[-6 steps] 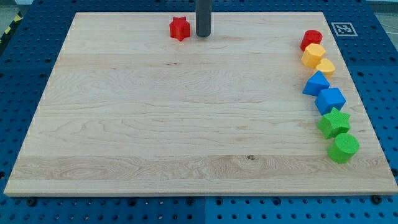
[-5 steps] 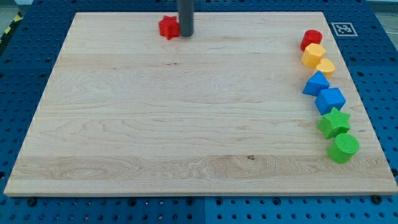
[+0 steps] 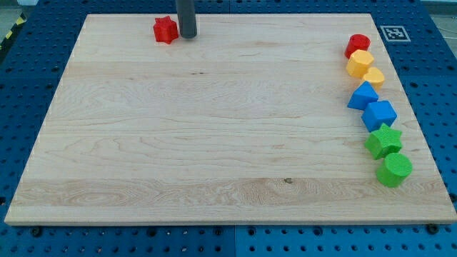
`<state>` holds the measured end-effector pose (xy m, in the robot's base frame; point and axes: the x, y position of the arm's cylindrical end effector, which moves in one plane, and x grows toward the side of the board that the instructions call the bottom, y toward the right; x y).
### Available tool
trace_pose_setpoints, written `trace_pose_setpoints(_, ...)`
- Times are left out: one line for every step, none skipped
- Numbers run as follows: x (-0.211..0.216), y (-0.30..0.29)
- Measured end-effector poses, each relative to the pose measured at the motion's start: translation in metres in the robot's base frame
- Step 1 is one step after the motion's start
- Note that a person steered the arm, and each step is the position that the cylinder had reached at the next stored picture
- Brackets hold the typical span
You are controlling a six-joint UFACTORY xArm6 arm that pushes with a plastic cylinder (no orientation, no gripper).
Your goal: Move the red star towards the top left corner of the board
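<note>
Blue pegboard (image 3: 28, 86) all round, pale wooden board (image 3: 214, 143) on it, fiducial tag (image 3: 394, 33) off the board's top right corner. Red star (image 3: 165, 29) sits near the board's top edge, left of centre, well short of the top left corner. my tip (image 3: 187, 36) is just beside the star on the view's right, touching or nearly so, can't tell which. No pincer on this arm, just the dark rod, so nothing spread or pinching. Other blocks in a curved column down the right edge, top to bottom: red cylinder (image 3: 358, 46), yellow block (image 3: 360, 63), second yellow block (image 3: 373, 77), blue block (image 3: 363, 96), second blue block (image 3: 379, 114), green star (image 3: 383, 140), green cylinder (image 3: 393, 170). Neighbours in that column touch or nearly touch
</note>
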<state>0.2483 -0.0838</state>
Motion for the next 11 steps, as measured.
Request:
trace_pose_setpoints(0.000, -0.017)
trace_pose_setpoints(0.000, -0.044)
trace_pose_setpoints(0.000, -0.050)
trace_pose_setpoints(-0.010, -0.050)
trace_pose_setpoints(-0.025, -0.049)
trace_pose_setpoints(-0.018, -0.063)
trace_pose_setpoints(-0.014, -0.080)
trace_pose_setpoints(-0.014, -0.071)
trace_pose_setpoints(-0.016, -0.030)
trace_pose_setpoints(-0.001, -0.009)
trace_pose_setpoints(0.027, -0.009)
